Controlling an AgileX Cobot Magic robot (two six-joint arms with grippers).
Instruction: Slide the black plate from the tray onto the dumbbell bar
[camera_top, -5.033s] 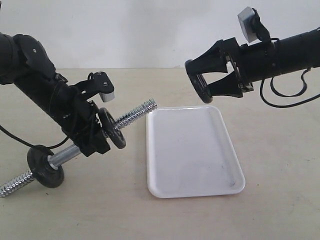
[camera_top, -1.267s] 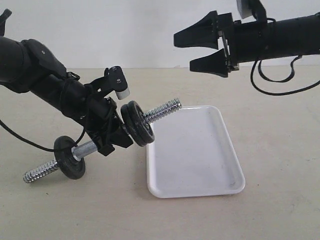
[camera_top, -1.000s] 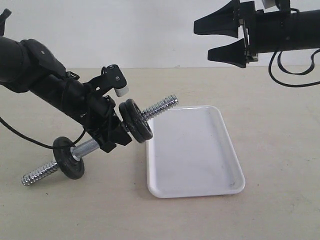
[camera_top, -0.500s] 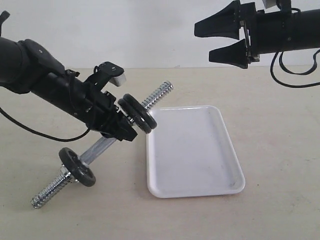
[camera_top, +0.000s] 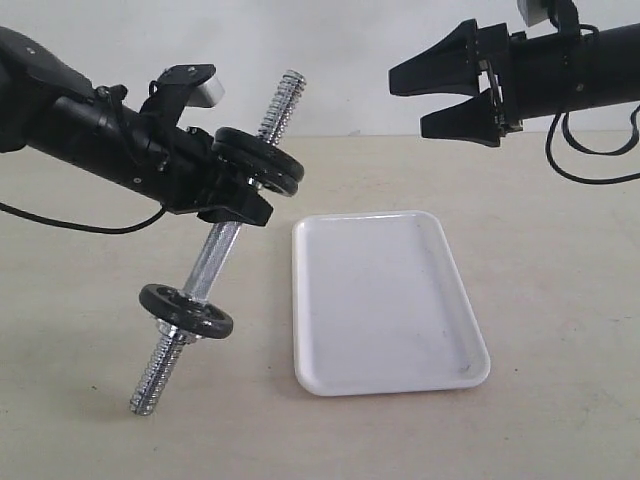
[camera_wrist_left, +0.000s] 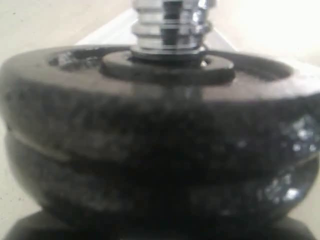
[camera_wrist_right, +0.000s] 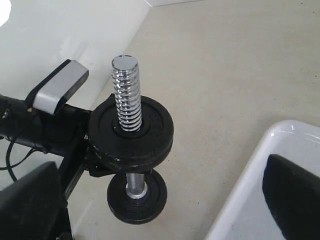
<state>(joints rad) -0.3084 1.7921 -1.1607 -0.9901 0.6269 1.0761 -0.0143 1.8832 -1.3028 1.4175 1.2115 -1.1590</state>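
While the left gripper is clamping the smooth middle of the dumbbell bar at centre left of the exterior view, the bar is leaning steeply. Its threaded top end is pointing to the upper middle of the frame and its bottom end to the lower left. Black plate is sitting on the bar just above the gripper, stacked flat on a second disc, the two touching. A lower disc is riding the bar well below the gripper, near the bottom thread. Tray is lying flat on the table at centre right, beside the bar and apart from it. Right gripper is hovering at upper right, jaws spread wide, well above the tray.

Left wrist view: black plate is filling most of the picture, edge-on, with the second disc pressing against it directly beneath. Chrome thread of the bar is standing out of the plate's hub. A pale strip of tray is showing behind the stack, blurred. Gripper fingers are too dark and close to make out here.

Right wrist view: the bar's thread is pointing toward the camera, coming up through the plate's central hole. Lower disc is showing past the stack, further down the rod. Left arm's grey wrist camera is sitting just beside the plate. A rounded tray corner is showing next to one of the right gripper's dark fingers. The other finger is standing far across the frame, so the jaws are gaping.
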